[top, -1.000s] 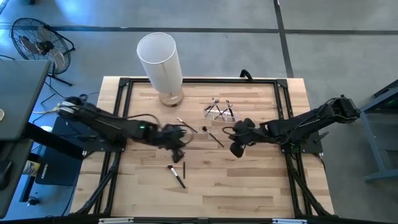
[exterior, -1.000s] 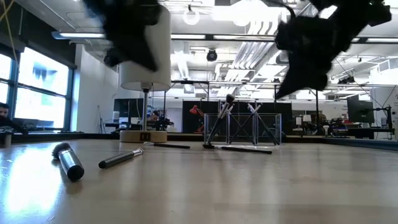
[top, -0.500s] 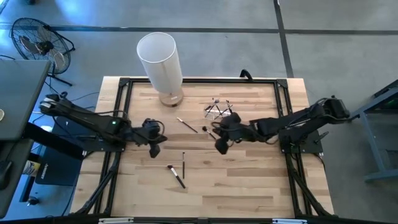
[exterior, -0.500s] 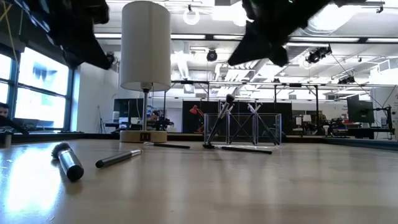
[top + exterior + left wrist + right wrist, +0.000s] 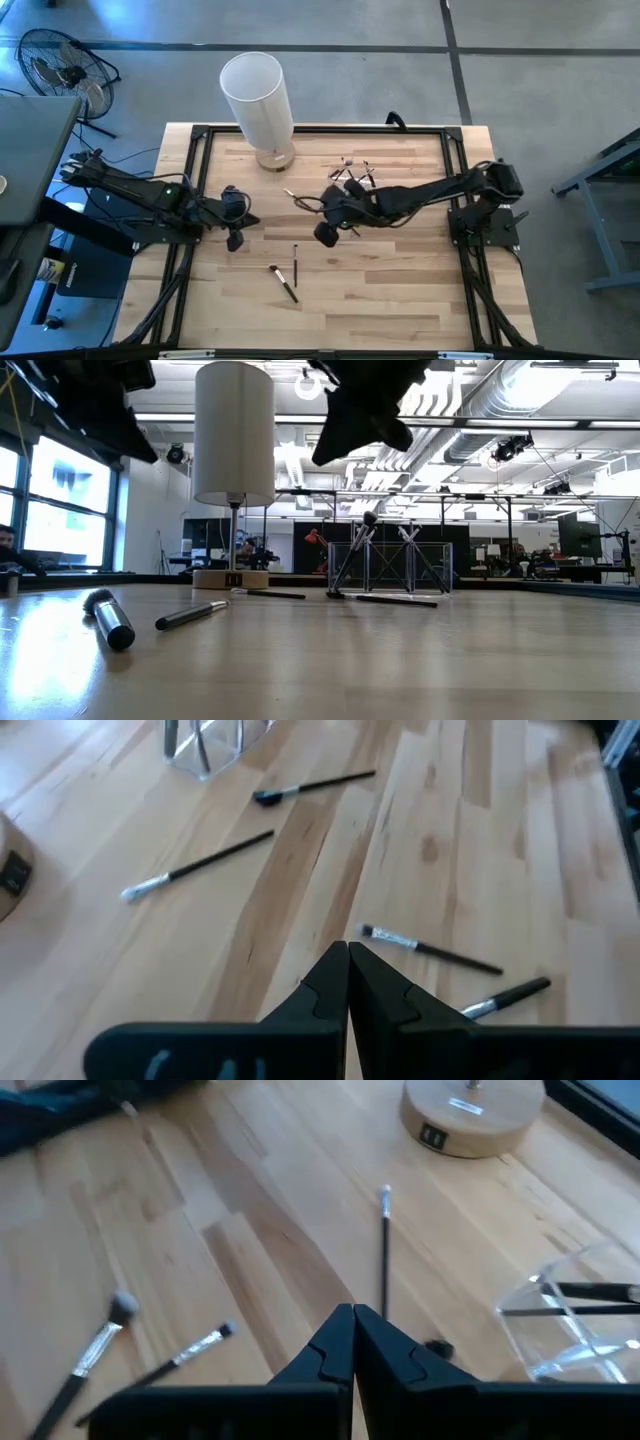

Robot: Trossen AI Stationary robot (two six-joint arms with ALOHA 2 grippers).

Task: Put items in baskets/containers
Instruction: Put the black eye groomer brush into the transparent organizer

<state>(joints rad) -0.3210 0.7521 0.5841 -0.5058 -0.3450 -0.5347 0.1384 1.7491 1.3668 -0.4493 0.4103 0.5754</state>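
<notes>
The clear holder [image 5: 352, 178] stands right of the table's middle toward the far edge, with a few brushes leaning inside it [image 5: 352, 550]. Other thin dark brushes lie flat on the wood: one [image 5: 300, 200] near the lamp, two [image 5: 295, 265] [image 5: 283, 283] nearer the front. My left gripper [image 5: 235, 238] hovers over the table's left part, shut and empty [image 5: 348, 958]. My right gripper [image 5: 325, 232] hovers over the middle, shut and empty [image 5: 352, 1318], above the near end of a brush [image 5: 385, 1250]. Its arm covers the table just in front of the holder.
A tall white cylinder lamp on a round wooden base [image 5: 272, 155] stands at the far edge, left of the holder. A black frame [image 5: 200, 135] borders the table. Bare wood lies along the near edge and the right side. A person sits far off [image 5: 8, 545].
My left gripper has drawn back from the table's middle toward the left edge. My right gripper has travelled from the right part toward the middle, passing in front of the holder. The loose brushes lie where they lay.
</notes>
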